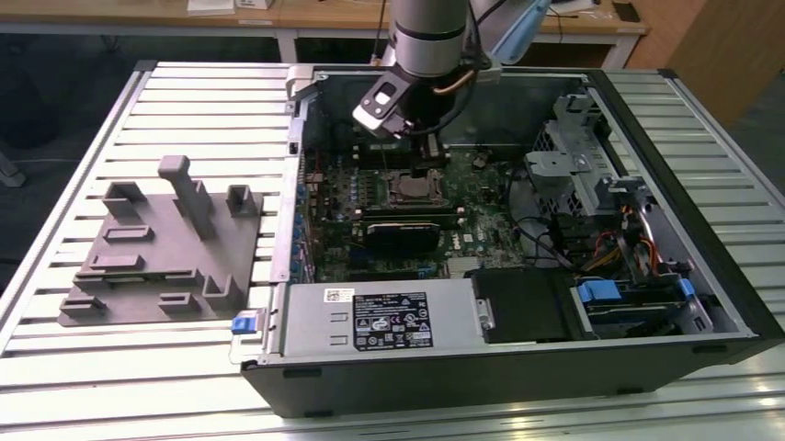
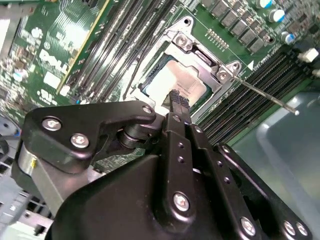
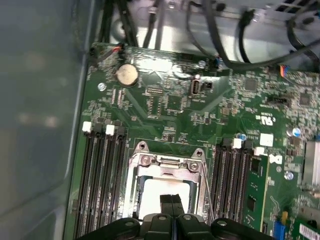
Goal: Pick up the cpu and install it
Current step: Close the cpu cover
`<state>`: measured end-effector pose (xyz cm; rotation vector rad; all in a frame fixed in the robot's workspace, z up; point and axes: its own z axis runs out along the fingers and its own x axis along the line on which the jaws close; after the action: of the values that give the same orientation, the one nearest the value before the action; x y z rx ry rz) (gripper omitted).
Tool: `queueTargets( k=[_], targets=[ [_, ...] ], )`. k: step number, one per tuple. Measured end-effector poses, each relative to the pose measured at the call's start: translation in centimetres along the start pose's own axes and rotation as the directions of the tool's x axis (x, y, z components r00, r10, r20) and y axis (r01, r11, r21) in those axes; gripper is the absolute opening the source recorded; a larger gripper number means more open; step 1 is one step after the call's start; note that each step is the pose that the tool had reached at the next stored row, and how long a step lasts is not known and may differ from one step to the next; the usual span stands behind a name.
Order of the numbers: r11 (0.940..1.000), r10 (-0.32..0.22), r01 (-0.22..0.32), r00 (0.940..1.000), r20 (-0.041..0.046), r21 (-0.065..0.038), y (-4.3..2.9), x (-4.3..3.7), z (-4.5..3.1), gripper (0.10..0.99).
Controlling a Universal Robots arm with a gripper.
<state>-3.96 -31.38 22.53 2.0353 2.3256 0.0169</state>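
The cpu (image 3: 155, 192) is a pale silvery square lying flat in the motherboard socket, framed by the metal retention bracket (image 3: 167, 162). In the second wrist view the cpu (image 2: 187, 80) sits just past my black fingertips (image 2: 176, 99). My gripper (image 3: 172, 201) hovers directly over the chip, fingers shut together with nothing between them. In the exterior view the gripper (image 1: 421, 147) hangs inside the open computer case, just above the socket (image 1: 411, 189). Whether the fingertips touch the chip I cannot tell.
The open case (image 1: 687, 303) holds the motherboard, a black heatsink block (image 1: 399, 235), a labelled power supply box (image 1: 392, 322) and drive cages (image 1: 589, 175). Memory slots (image 3: 100, 180) flank the socket. A grey fixture plate (image 1: 135, 276) lies on the slatted table at the exterior view's left.
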Motion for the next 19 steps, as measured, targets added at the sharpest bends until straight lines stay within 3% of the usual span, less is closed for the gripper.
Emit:
queueTargets(
  k=[5, 11, 15, 19],
  targets=[
    [0.9964, -0.085, 0.085, 0.9964, -0.0035, -0.003, 0.0, 0.0, 0.01, 0.106],
    [0.9843, -0.177, 0.177, 0.9843, -0.0069, -0.006, 0.0, 0.0, 0.02, 0.106],
    [0.9708, -0.24, 0.24, 0.9708, -0.0092, -0.009, 0.0, 0.0, 0.03, 0.106],
    [0.9512, -0.308, 0.308, 0.9512, -0.0115, -0.012, 0.0, 0.0, 0.03, 0.106]
  ],
)
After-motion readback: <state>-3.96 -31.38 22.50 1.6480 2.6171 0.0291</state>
